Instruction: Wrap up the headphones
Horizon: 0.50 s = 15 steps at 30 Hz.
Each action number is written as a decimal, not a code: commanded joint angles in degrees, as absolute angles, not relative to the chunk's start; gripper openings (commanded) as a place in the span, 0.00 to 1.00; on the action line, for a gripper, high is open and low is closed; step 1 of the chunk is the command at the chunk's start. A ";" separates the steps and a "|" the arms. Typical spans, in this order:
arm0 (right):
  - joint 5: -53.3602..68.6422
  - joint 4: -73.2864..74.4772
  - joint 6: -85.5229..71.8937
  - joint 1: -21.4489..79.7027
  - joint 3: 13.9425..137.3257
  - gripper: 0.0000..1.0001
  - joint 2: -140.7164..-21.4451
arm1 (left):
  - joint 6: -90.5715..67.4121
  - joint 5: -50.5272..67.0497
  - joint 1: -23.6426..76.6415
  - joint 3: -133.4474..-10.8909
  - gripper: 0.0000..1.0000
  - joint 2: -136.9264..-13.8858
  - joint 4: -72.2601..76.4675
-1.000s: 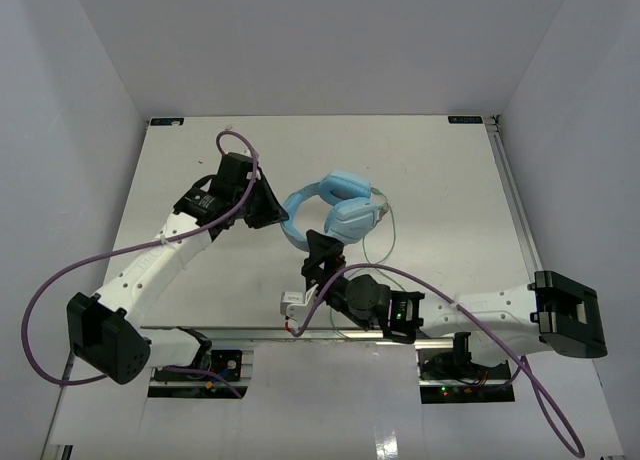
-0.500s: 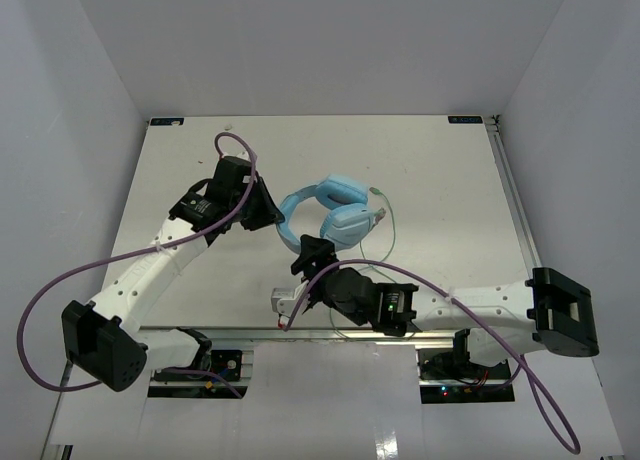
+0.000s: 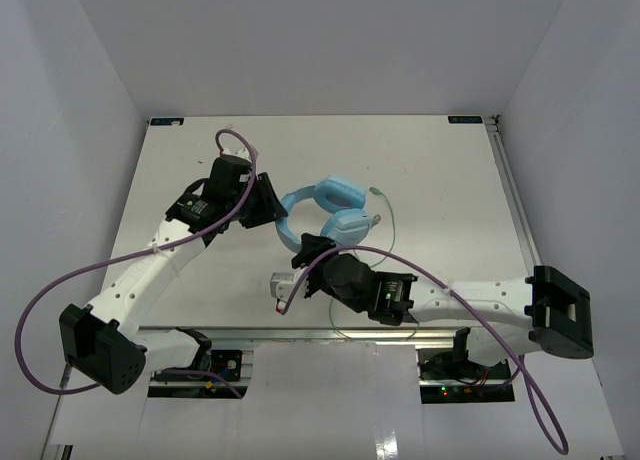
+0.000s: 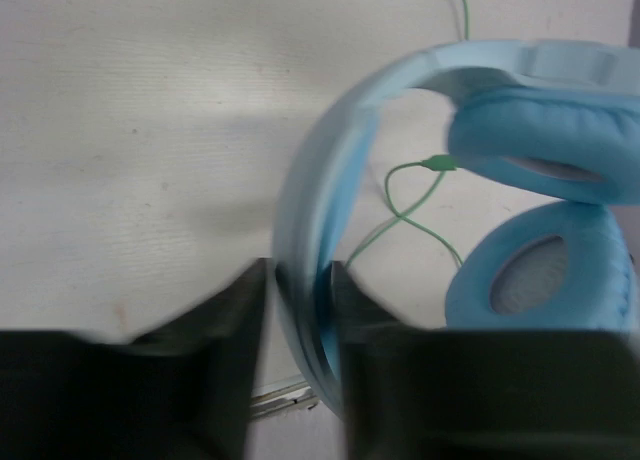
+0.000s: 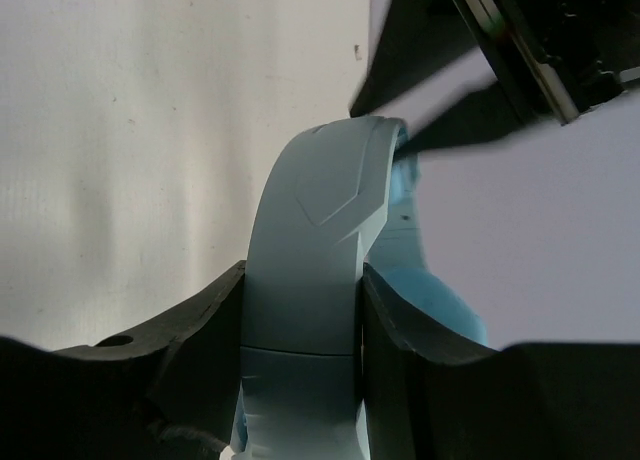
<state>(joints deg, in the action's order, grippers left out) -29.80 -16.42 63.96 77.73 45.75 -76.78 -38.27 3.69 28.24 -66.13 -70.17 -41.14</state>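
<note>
The light blue headphones [image 3: 335, 192] are held up above the middle of the white table, both earcups [image 4: 540, 160] toward the right. My left gripper [image 3: 274, 208] is opening around the left curve of the headband [image 4: 330, 170], which runs between its black fingers [image 4: 235, 320]. From the near side, my right gripper [image 3: 308, 248] grips the lower end of the headband [image 5: 315, 240], both jaws pressed against its sides. The thin pale-green cord [image 3: 388, 225] loops loosely on the table to the right of the earcups. Its plug is clearly visible.
Purple robot cables [image 3: 60, 280] arc from both arms, one crossing over the right arm near the headphones. A metal rail [image 3: 300, 332] runs along the near table edge and another [image 3: 510, 190] along the right edge. White walls close in the table.
My right gripper has closed its jaws onto the headband. The headphones have shifted slightly left with the left gripper.
</note>
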 commanded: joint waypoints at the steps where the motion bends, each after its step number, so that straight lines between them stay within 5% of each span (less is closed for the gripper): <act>1: -22.24 -11.54 53.11 72.80 54.32 0.08 -72.23 | -35.02 9.12 28.39 -68.99 0.78 -66.99 -37.14; 2: -19.42 -8.84 50.81 71.19 55.90 0.08 -71.71 | -34.72 8.60 28.39 -68.98 0.95 -66.50 -37.03; 3: -17.90 -7.60 49.79 70.18 56.47 0.08 -71.21 | -34.27 8.04 28.39 -68.93 0.97 -65.89 -36.76; 15: 7.76 6.75 31.18 53.47 64.62 0.08 -73.26 | -15.18 4.21 28.39 -61.83 0.94 -52.15 -26.29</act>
<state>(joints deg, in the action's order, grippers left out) -5.94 3.80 41.32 60.48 59.08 -72.58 -25.38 6.07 28.34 -65.70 -60.79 -33.36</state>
